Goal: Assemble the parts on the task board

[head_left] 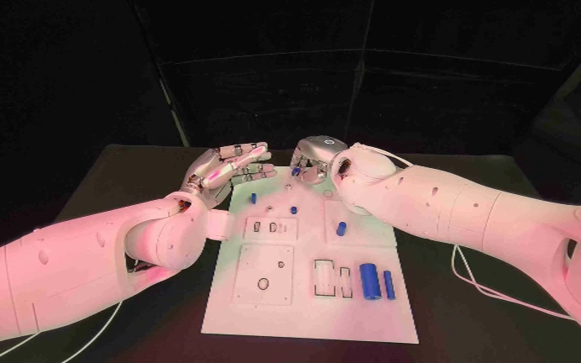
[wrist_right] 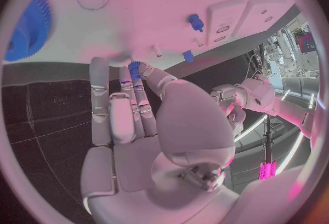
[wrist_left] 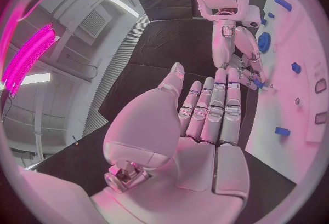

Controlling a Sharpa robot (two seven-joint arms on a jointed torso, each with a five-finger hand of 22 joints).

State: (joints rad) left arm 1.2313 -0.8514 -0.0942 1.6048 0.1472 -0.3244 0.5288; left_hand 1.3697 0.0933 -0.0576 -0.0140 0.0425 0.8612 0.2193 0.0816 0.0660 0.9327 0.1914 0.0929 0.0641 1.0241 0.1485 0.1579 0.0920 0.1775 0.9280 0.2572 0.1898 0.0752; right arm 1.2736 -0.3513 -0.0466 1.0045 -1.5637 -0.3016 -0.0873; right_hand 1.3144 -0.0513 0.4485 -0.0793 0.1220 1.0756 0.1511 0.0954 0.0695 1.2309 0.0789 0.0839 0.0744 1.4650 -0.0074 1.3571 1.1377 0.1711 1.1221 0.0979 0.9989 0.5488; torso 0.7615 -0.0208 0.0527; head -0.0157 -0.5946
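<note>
My right hand [head_left: 317, 155] reaches over the far edge of the flat white task board [head_left: 243, 308], and between my thumb and a fingertip I pinch a small blue toothed gear part [wrist_right: 134, 67]; one of my other fingers is curled in toward the palm. My left hand [head_left: 225, 168] hovers at the board's far left corner, its fingers stretched out flat, side by side, with nothing in them.

On the board, two blue cylindrical pegs [head_left: 369, 281] lie side by side near its right edge, next to narrow rectangular slots. A smaller blue peg [head_left: 342, 228] lies farther up, and tiny blue pieces [head_left: 253, 197] sit near the far end. From my right wrist I see a large blue gear [wrist_right: 27, 27] resting on the board. The board lies on the black worktop [head_left: 484, 313].
</note>
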